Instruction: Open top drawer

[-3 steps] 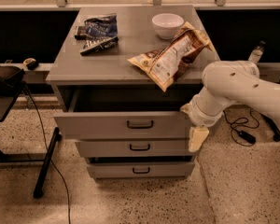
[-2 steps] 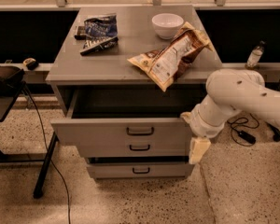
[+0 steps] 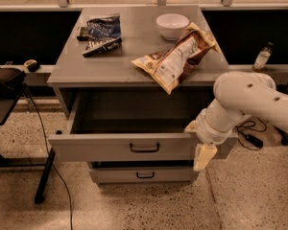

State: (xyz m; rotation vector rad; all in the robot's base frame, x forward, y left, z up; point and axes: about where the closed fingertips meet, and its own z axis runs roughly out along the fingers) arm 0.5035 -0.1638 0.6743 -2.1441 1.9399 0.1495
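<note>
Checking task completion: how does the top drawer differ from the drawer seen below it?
The top drawer is pulled far out, inside showing; the lower drawer sits slightly open. The top drawer's front looks wider and taller than the lower drawer's. The gripper hangs at the top drawer's right end. Both drawers are gray with a black centre handle.

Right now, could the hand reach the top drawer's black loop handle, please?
Probably yes: the hand sits at the top drawer's right end as seen, and nothing stands between it and the handle.
</note>
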